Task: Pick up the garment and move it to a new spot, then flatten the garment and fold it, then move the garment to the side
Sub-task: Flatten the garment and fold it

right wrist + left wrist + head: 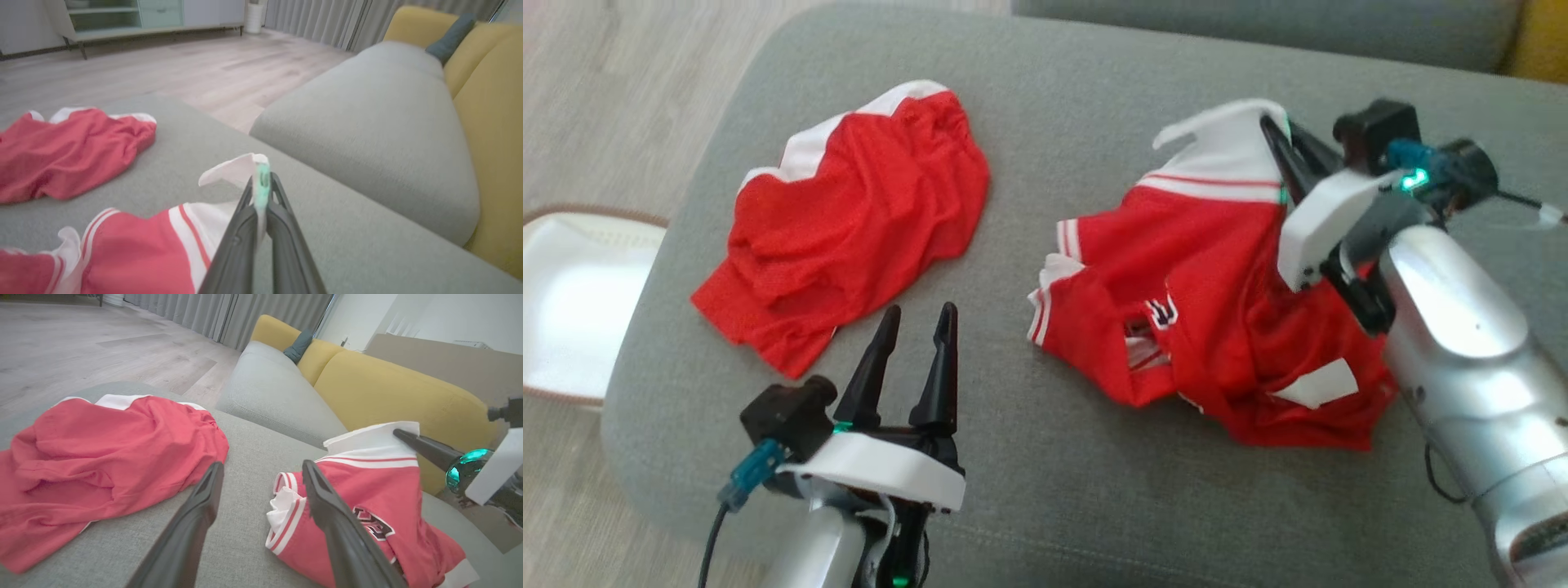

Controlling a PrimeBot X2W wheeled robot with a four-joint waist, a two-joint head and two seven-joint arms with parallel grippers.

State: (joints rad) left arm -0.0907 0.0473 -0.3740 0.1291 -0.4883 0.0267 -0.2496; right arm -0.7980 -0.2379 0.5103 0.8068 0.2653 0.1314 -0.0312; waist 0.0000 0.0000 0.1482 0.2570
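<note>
The fingers of the right gripper are pressed together on the white band at the far edge of the garment, a crumpled red jersey with white and red striped trim. A flap of that band is lifted clear of the surface at the fingertips. Behind them, the silver forearm is stretched forward and to the left from the lower right of the head view, over the jersey's right side.

The fingers of the left gripper are spread apart with nothing between them. They are pointed forward at the gap between the garment and a second red cloth with a white border, which is laid well to the left. This wrist is kept low at the near edge.

Both cloths are spread on a grey upholstered cushion. Beyond it a grey seat and a yellow sofa back are seen, then a pale wooden floor and grey curtains. A white tray with a brown rim is placed on the floor to the left.
</note>
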